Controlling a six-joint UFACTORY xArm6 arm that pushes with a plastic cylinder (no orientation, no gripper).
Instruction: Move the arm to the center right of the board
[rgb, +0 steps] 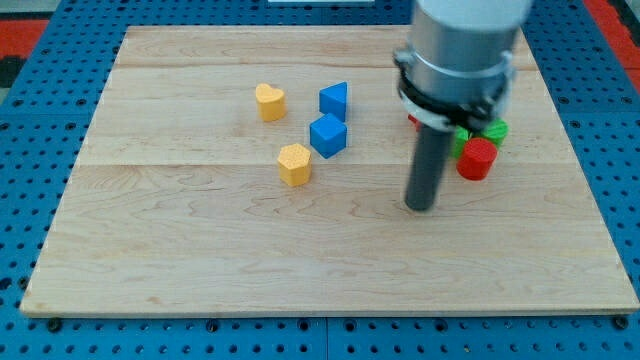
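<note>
My tip (420, 207) rests on the wooden board (200, 270), right of the board's middle. A red cylinder-like block (477, 159) lies just to the tip's upper right. Behind it a green block (494, 130) and a second green block (461, 138) show partly, and a sliver of another red block (412, 122) peeks out by the rod. The arm's body hides most of that cluster. Left of the tip lie a blue cube (328, 135), a blue triangular block (335, 99), a yellow heart-shaped block (270, 101) and a yellow hexagonal block (294, 164).
The board lies on a blue pegboard table (40, 120). The arm's grey cylindrical body (462, 50) hangs over the board's upper right part.
</note>
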